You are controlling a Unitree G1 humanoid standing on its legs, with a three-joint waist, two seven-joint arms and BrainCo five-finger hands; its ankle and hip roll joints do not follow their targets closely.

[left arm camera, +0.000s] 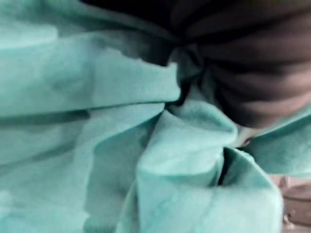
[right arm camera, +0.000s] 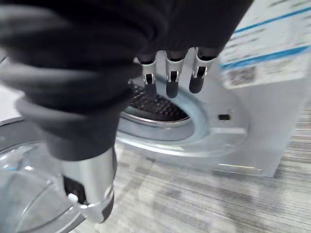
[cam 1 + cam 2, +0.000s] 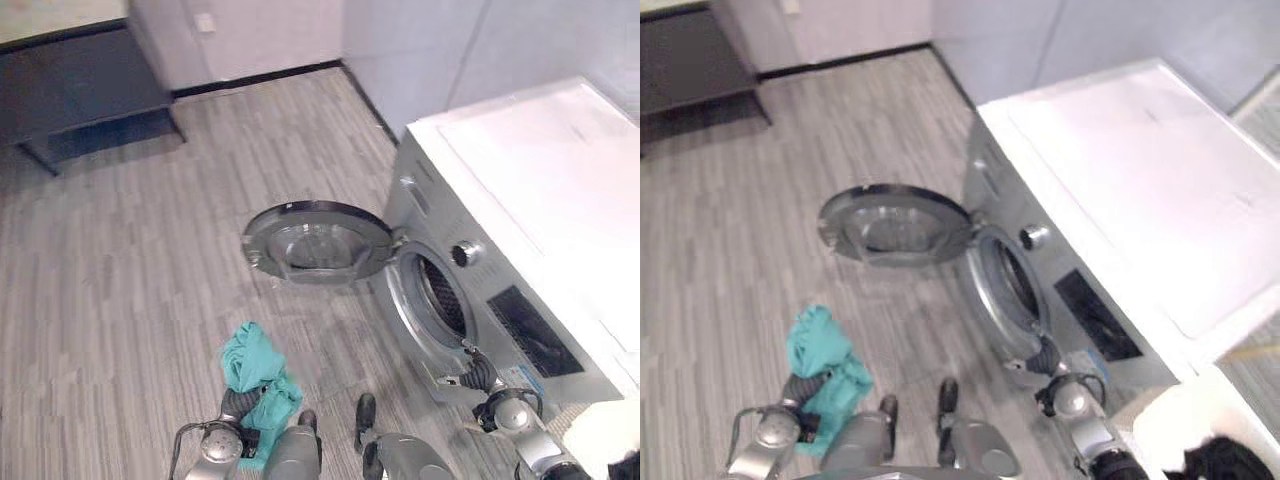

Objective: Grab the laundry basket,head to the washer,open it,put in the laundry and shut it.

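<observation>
A teal cloth (image 3: 255,368) is bunched over and around my left hand (image 3: 238,407), low above the floor and left of the washer; the left wrist view shows its folds (image 1: 121,121) pressed against the hand's dark cover (image 1: 252,63). The silver washer (image 3: 540,200) stands at the right with its round door (image 3: 318,243) swung wide open to the left. Its drum opening (image 3: 440,295) is uncovered. My right hand (image 3: 481,372) hovers at the opening's lower rim, its fingers (image 2: 170,82) straight, pointing at the drum (image 2: 155,104) and holding nothing.
A white laundry basket (image 3: 1185,425) with dark laundry (image 3: 1215,462) in it sits on the floor at the lower right, beside the washer. A dark low table (image 3: 80,90) stands by the far wall at the upper left. Grey plank floor lies between.
</observation>
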